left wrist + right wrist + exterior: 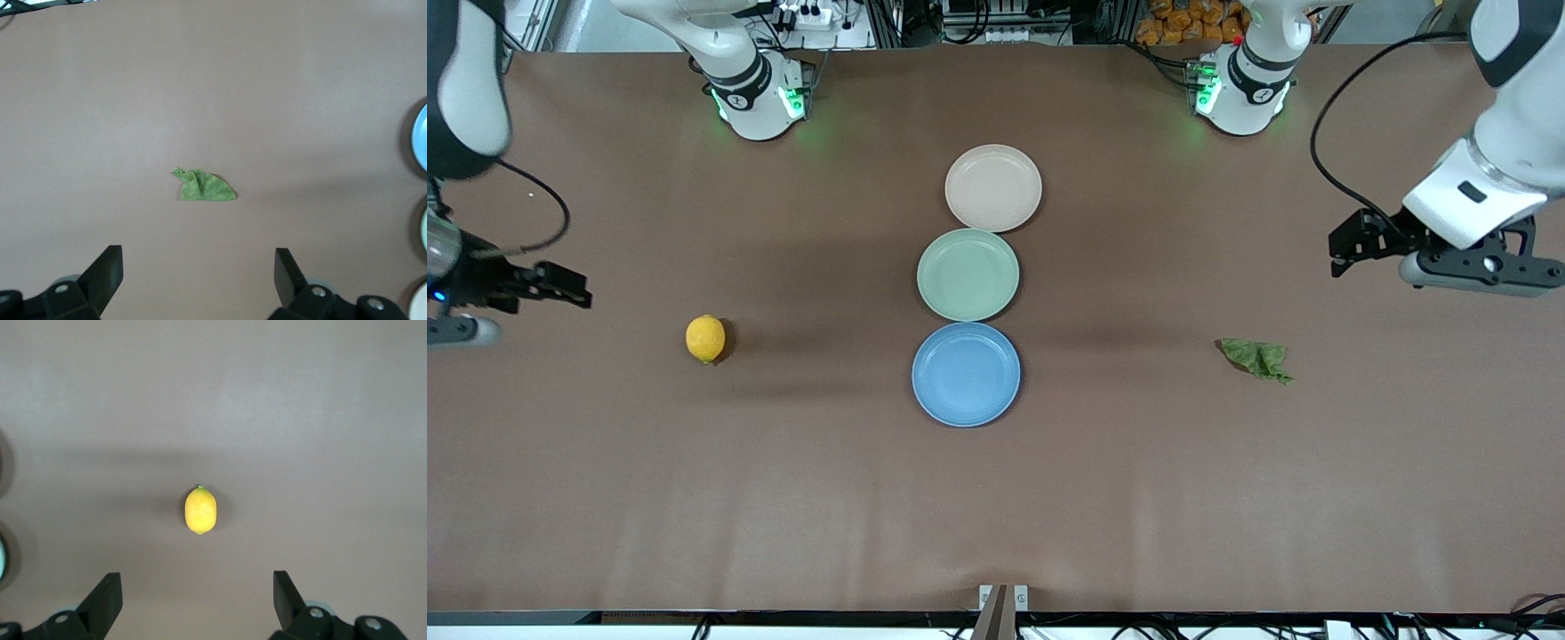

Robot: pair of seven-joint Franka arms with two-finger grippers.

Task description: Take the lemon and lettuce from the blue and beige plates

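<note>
A plain brown table [1138, 498] fills the front view, with both arm bases standing along its top edge and racks of cables and equipment past that edge. Three round plates lie in a touching row at the table's middle: the beige plate [993, 188] closest to the bases, the pale green plate [967, 274] next, and the blue plate [966, 374] nearest the front camera; all three are bare. The left tool [1352, 242] hangs in the air over bare table at the left arm's end, its fingers [107, 270] spread wide and holding nothing. The lettuce [1256, 358] lies flat on the table, not on any plate, between the left tool and the row of plates; in the left wrist view the lettuce [203, 187] sits ahead of the released fingers, midway between them. The right tool [560, 286] hangs over bare table at the right arm's end, likewise released and empty, its fingers [107, 600] wide apart. The lemon [706, 339] rests on the table between the right tool and the plates, well apart from the blue plate; in the right wrist view the lemon [200, 510] lies ahead of the spread fingers, centred between them. Bare table alone separates each tool from its nearby item.
</note>
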